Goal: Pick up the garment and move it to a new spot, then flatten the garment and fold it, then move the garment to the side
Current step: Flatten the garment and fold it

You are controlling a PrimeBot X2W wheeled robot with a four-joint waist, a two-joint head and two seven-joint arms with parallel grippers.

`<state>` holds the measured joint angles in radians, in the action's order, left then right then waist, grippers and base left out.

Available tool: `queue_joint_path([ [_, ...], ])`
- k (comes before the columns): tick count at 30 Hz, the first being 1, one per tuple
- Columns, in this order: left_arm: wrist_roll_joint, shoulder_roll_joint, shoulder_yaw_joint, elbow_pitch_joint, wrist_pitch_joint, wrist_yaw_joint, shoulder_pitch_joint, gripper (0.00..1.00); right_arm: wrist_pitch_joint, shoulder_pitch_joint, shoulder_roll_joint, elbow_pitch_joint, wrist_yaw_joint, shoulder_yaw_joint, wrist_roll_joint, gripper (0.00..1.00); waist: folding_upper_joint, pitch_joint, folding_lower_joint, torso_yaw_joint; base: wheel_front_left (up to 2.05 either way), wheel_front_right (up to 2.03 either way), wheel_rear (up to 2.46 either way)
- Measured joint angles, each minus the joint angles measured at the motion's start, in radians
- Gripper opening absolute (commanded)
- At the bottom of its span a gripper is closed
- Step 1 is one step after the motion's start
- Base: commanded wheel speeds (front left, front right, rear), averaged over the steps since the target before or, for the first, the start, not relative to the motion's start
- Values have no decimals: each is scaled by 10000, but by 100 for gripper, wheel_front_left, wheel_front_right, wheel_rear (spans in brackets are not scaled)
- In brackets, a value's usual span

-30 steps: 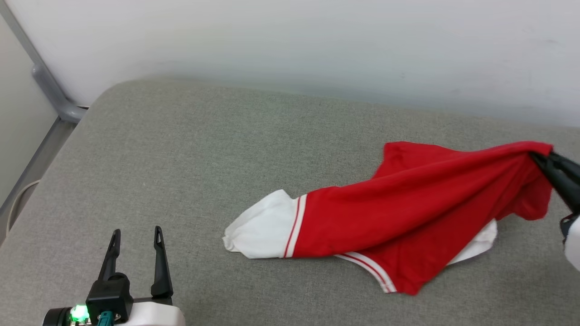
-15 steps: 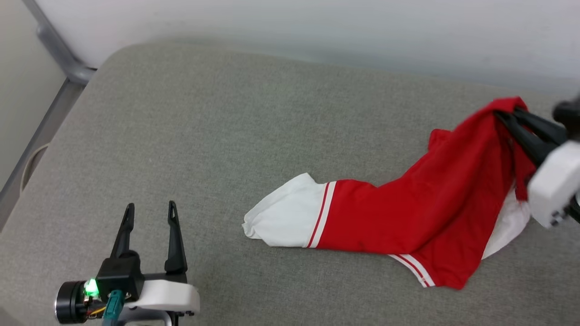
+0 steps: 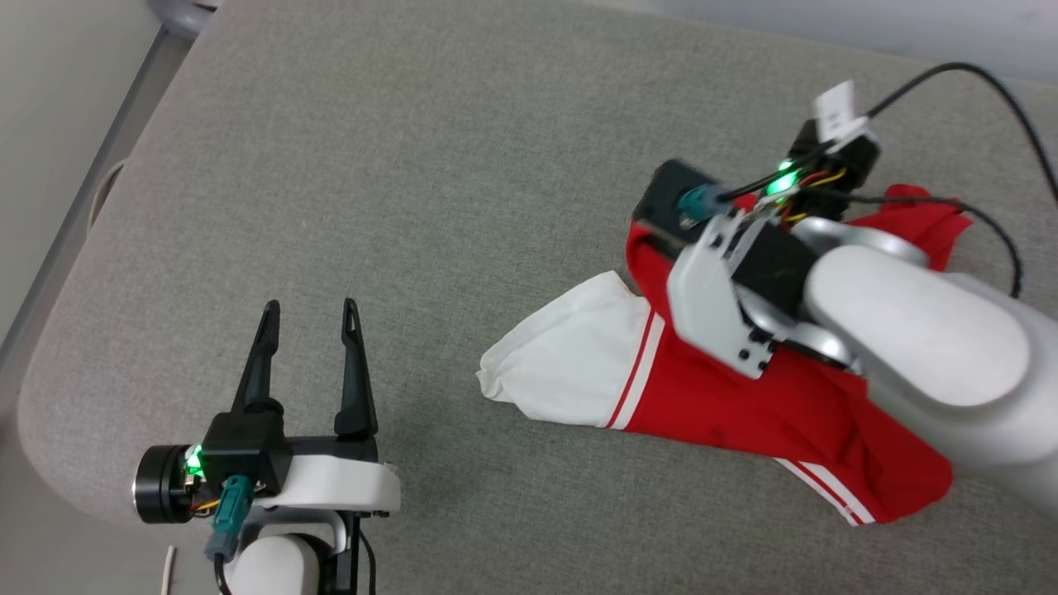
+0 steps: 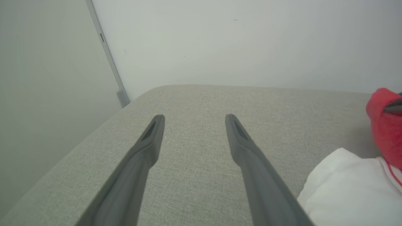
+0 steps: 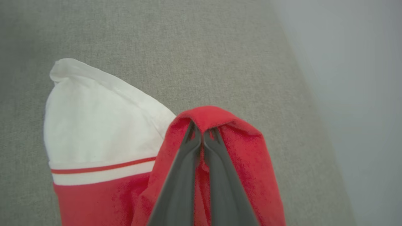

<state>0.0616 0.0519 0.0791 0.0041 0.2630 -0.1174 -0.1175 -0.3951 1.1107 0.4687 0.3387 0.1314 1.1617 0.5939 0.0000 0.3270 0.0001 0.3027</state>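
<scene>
The garment, red with a white sleeve and red-white striped trim, lies bunched on the grey padded surface at the right. My right arm's wrist hangs over its upper part and hides the fingers there. In the right wrist view my right gripper is shut on a raised fold of the garment's red cloth, with the white sleeve lying flat to its left. My left gripper stands open above bare surface, well left of the sleeve. It is open in its own view, with the sleeve at the lower right.
The padded surface ends in a rounded edge at the left and front. A grey metal rail and pale wall panel stand beyond its far left corner. A pale wall runs behind it. A black cable loops off my right wrist.
The head camera has tilted down. My right gripper has carried the red cloth from the right edge leftward over the garment, toward the white sleeve. The left gripper stays open.
</scene>
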Motion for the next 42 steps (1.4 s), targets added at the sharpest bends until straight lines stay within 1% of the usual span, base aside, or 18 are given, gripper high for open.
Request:
queue_joint_path([
  [2,98,-6,111,10,0,-71,-90,100,-13,264,-265,568,2,782,416,0,0,148,0,104,0,0,0],
  [4,153,-8,161,12,0,-136,-156,100,-201,286,-481,976,0,1095,685,0,0,270,0,195,0,0,0],
  [6,236,-6,196,19,0,-165,-177,100,-627,231,-604,1175,0,1149,740,0,0,370,0,263,0,0,0],
  [8,257,-10,228,25,0,-190,-276,100,-1386,-263,-702,1066,-6,1143,366,0,0,444,0,313,0,0,0],
  [11,297,-10,219,38,0,-238,-325,100,-1873,-586,-708,884,-21,1110,267,0,0,502,0,300,0,0,0],
  [13,295,-6,184,56,0,-245,-326,100,-1779,-586,-688,899,-23,1110,351,0,0,513,0,243,0,0,0],
  [17,201,-10,100,94,0,-234,-329,100,-1147,-438,-662,955,2,1162,481,0,0,424,0,64,0,0,0],
  [18,180,-10,67,98,0,-232,-326,100,-895,-377,-631,986,2,1177,510,29,0,383,0,12,0,0,0],
  [19,130,-10,33,111,0,-221,-322,100,-546,-274,-570,1022,2,1197,591,100,0,328,0,-43,0,0,0],
  [22,25,-12,-29,128,0,-167,-240,100,460,104,-328,1037,0,1179,949,100,0,100,0,-195,0,0,0],
  [25,-75,-10,-165,134,0,-130,1,100,1185,217,58,779,2,1191,1342,100,0,-165,-1,-371,0,0,0],
  [28,-173,-13,-257,123,0,-59,156,100,1843,390,740,458,2,1101,1605,100,0,-444,-1,-569,0,0,0],
  [32,-293,-10,-366,86,0,13,407,100,2380,412,1789,-35,0,556,1925,100,0,-832,-1,-814,0,0,0],
  [36,-343,8,-479,35,0,42,692,100,2424,241,2940,-570,0,-142,2311,100,0,-1158,-1,-1037,0,0,0],
  [39,-408,8,-485,27,0,92,800,100,2130,-153,3718,-940,0,-679,2744,100,0,-1331,-2,-1184,0,0,0],
  [42,-420,8,-468,13,0,119,883,100,1561,-523,4449,-1283,0,-1101,3026,100,0,-1432,-2,-1227,0,0,0],
])
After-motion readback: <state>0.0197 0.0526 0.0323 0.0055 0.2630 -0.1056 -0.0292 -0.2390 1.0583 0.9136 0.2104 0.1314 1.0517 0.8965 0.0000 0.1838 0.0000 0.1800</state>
